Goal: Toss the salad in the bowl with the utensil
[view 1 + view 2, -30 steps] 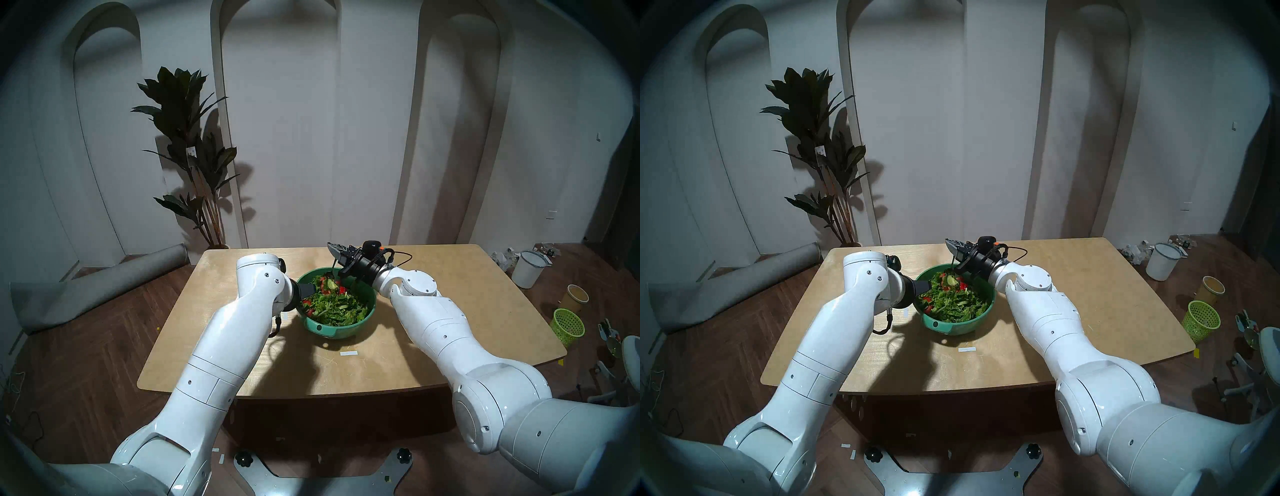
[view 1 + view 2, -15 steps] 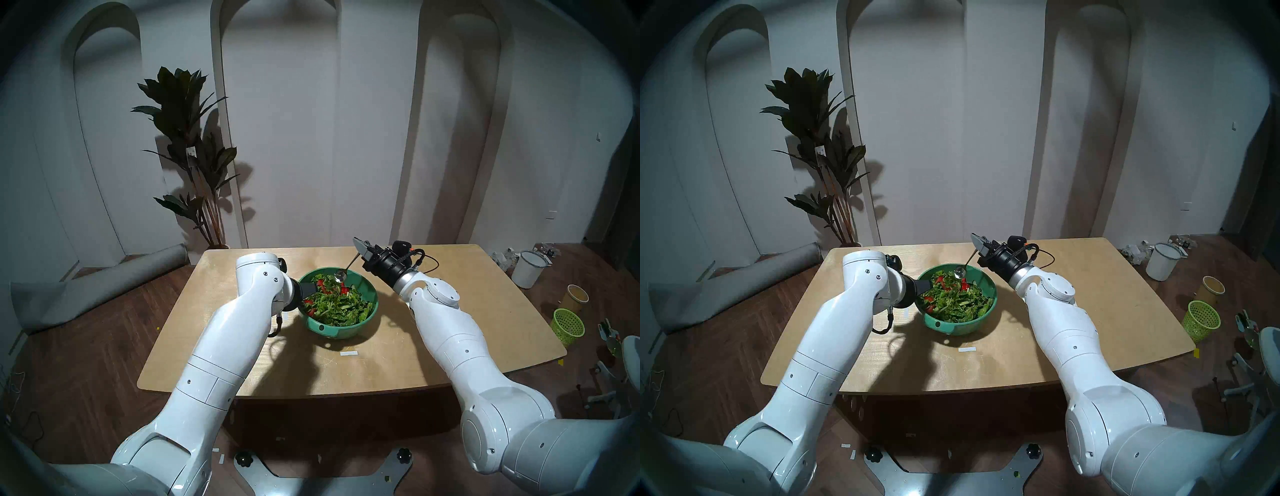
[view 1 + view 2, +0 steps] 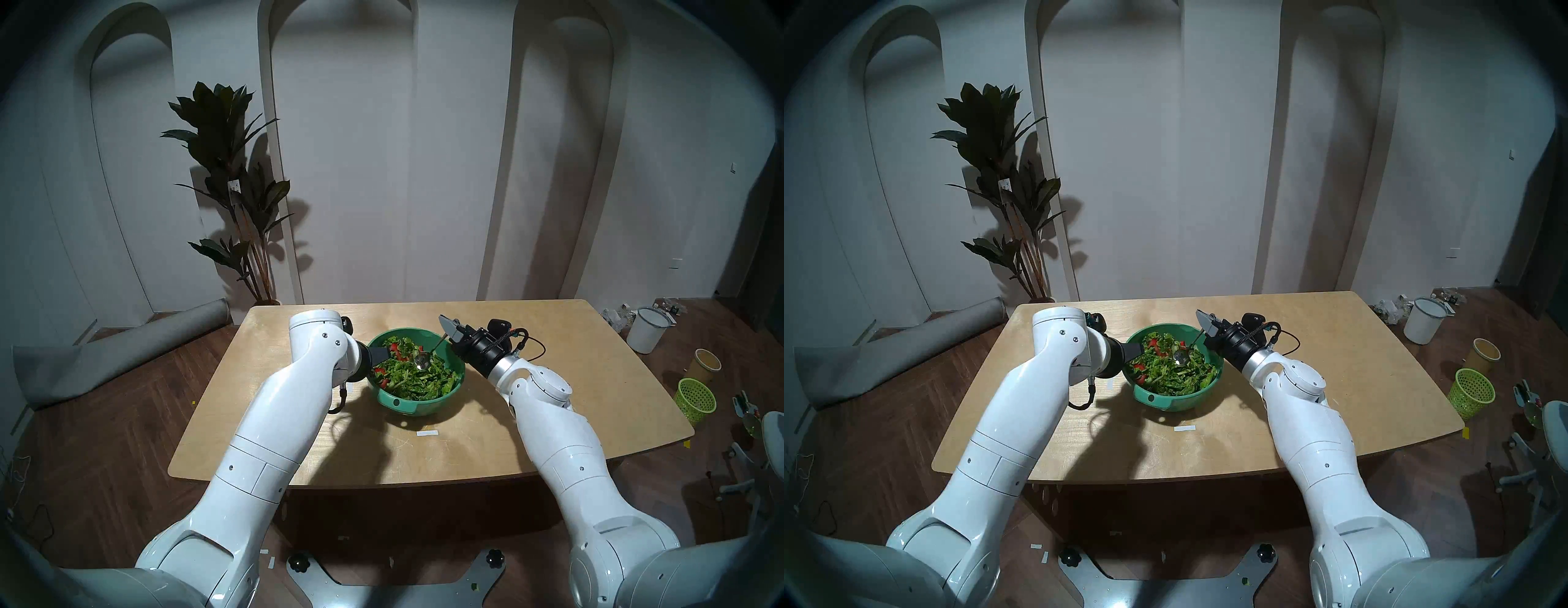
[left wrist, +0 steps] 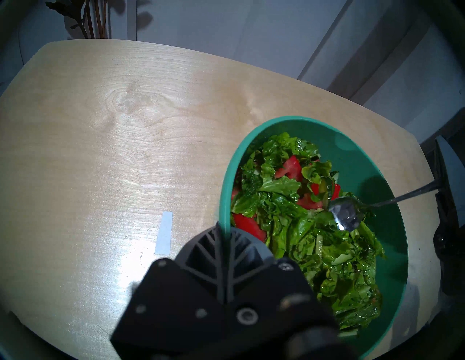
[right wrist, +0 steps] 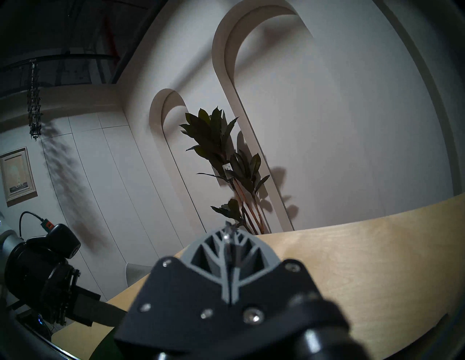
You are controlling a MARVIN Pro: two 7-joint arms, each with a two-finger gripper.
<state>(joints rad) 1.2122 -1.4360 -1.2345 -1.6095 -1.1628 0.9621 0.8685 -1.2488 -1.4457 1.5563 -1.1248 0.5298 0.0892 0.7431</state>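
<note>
You are looking down on a pale wooden counter (image 3: 551, 382) with rounded corners, set on a dark herringbone floor before a white wall with arched niches. A tall dark-leaved plant (image 3: 233, 182) stands at about 11 o'clock beyond the counter's far left corner, and a rolled grey mat (image 3: 119, 352) lies on the floor at about 9 o'clock. Off the counter at about 3 o'clock sit a white bucket (image 3: 647, 329), a yellowish cup (image 3: 706, 365) and a lime-green mesh basket (image 3: 695, 400). On the counter itself a small white tape strip (image 3: 427, 433) lies just near of the bowl, and another white strip (image 4: 164, 232) lies just beside the bowl's left wall in the left wrist view. The teal-green bowl (image 3: 428, 406) stands near the counter's middle, holding the salad (image 3: 413, 375) of green leaves and red pieces. Your left tool (image 4: 225, 231) is clamped on the bowl's rim at the bowl's 9 o'clock side, one finger outside the wall and one inside. Your right tool (image 3: 449, 330) hangs over the bowl's 2 o'clock edge, its fingers pressed together on the thin handle of the spoon (image 3: 422, 361). The spoon slants down from there toward the bowl's centre, its round shiny end lying on the leaves, near the red pieces. Nothing stands between either tool and the bowl.
</note>
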